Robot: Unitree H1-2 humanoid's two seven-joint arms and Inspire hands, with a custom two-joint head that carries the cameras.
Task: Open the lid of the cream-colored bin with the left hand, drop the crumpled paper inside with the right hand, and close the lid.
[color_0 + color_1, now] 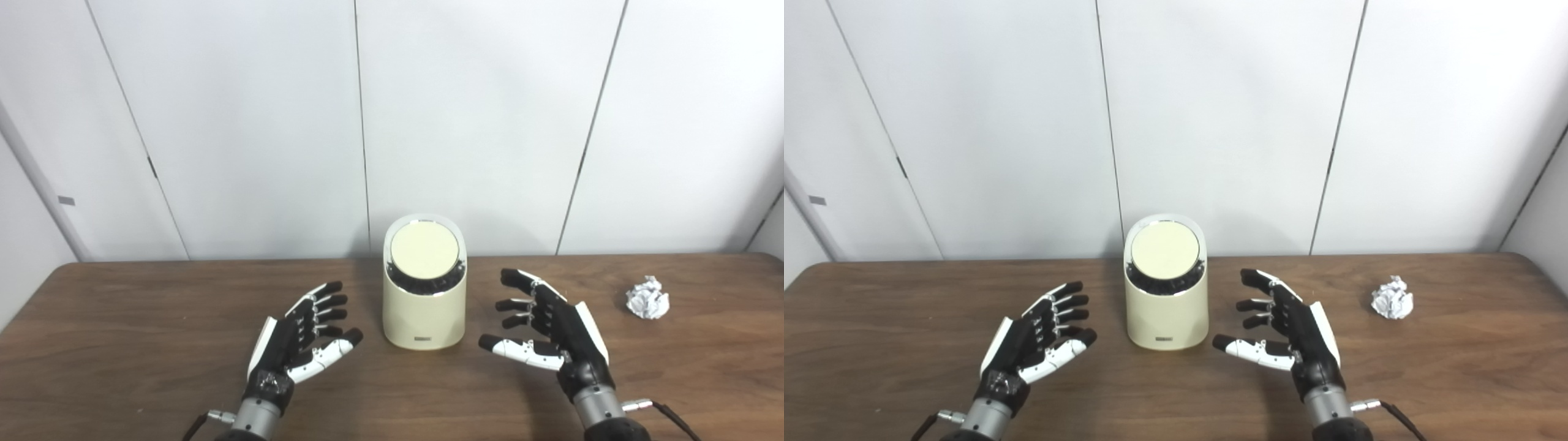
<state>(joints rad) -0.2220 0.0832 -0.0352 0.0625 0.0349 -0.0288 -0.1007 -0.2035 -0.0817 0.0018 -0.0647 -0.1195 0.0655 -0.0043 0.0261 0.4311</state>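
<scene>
A cream-colored bin [424,309] stands on the wooden table [153,367] near its back edge, at the middle. Its round lid [424,250] is tilted up toward the camera, with a dark gap showing under its lower rim. The crumpled white paper [647,297] lies on the table far to the right. My left hand [299,338] hangs open above the table, palm facing sideways, to the left of the bin and apart from it. On the bin's right, my right hand [545,327] is open with fingers spread, holding nothing. The paper lies well beyond the right hand.
White wall panels [478,122] rise directly behind the table's back edge. Bare brown tabletop stretches on both sides of the bin and in front of the hands.
</scene>
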